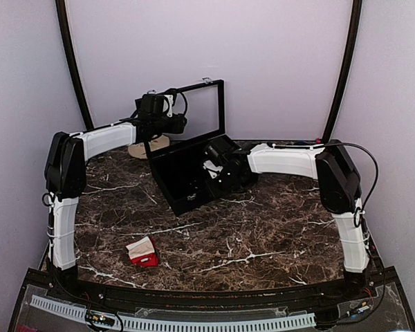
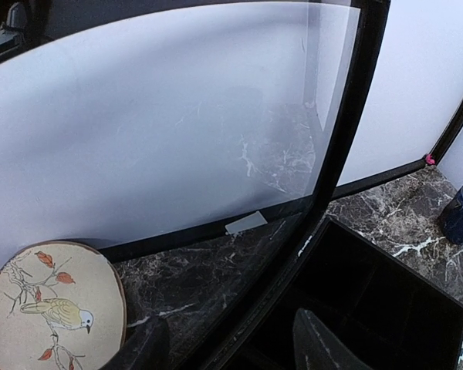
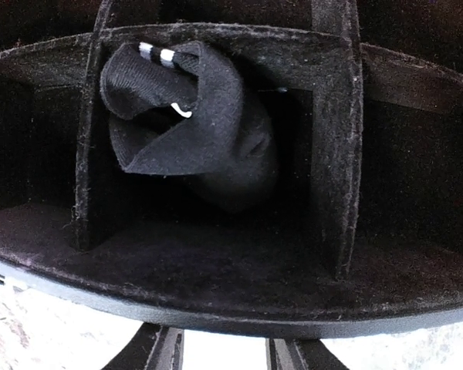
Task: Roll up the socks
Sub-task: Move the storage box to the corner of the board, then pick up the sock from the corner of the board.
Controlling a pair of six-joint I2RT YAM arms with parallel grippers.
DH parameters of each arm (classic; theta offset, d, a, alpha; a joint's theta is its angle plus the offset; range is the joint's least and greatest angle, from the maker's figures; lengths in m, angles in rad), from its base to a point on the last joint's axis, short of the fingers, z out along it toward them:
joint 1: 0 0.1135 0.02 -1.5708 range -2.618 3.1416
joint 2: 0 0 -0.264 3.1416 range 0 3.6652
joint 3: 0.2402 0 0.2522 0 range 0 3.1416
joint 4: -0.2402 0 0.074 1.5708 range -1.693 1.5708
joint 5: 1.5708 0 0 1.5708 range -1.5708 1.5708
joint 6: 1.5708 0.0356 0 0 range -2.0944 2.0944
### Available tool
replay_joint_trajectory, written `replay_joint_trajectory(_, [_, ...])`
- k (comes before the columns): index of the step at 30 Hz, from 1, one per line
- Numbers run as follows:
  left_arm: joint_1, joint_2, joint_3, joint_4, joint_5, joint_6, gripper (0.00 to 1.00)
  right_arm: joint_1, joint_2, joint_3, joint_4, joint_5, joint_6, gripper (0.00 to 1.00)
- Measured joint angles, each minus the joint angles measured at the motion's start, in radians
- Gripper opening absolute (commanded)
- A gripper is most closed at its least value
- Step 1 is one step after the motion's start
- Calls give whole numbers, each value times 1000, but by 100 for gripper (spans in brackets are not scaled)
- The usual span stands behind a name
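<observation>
The marble table carries red socks, black case, bird plaque.

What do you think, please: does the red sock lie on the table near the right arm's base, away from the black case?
Not quite: the top external view shows the red sock near the left arm's base, not the right. It does lie on the table, away from the black case.
</observation>
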Motion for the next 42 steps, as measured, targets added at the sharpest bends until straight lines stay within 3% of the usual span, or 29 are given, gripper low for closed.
replay_joint_trajectory(12, [-28,-42,-116,9,10,-3,58,-5,-47,-125,34,11,12,36])
replay_joint_trajectory(21, [-110,-194,-230,9,-8,-2,58,31,-192,-264,58,31,36,38])
replay_joint_trajectory(26, [-153,-340,-315,7,-21,-1,58,127,-287,-357,95,8,39,41])
replay_joint_trajectory(33, [-168,-630,-564,-24,-84,-13,58,317,-351,-418,173,-18,9,45])
replay_joint_trajectory(42, [-166,-969,-771,-177,-177,-71,58,514,-252,-241,168,77,-119,52])
